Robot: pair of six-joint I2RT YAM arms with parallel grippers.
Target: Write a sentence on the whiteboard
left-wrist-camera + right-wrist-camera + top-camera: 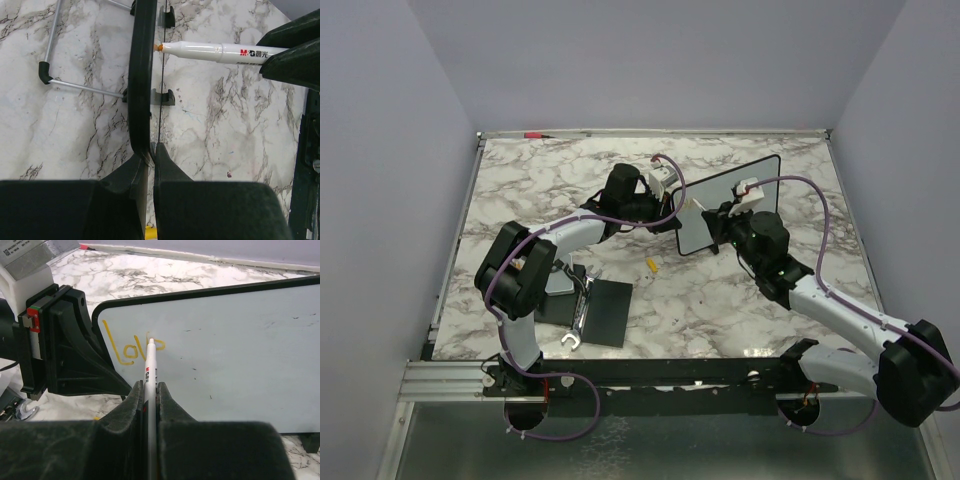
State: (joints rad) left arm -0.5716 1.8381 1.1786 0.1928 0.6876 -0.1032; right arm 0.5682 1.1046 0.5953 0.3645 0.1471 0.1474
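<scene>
The whiteboard point(735, 200) stands upright at the back middle of the table, its white face towards the right arm. My left gripper point(682, 207) is shut on its left edge; in the left wrist view the fingers point(165, 165) pinch the black frame point(141, 75). My right gripper point(722, 217) is shut on a white marker point(150, 367). The marker's orange tip point(159, 47) touches the board face. Yellow lettering point(124, 347), a few characters, is written at the upper left of the board point(240, 350). The marker hides part of the last letter.
A flat black square pad point(603, 310) lies at the near left with a wrench point(576, 328) beside it. A small yellow cap point(650, 265) lies on the marble in front of the board. The board's wire prop stand point(75, 86) sticks out behind it.
</scene>
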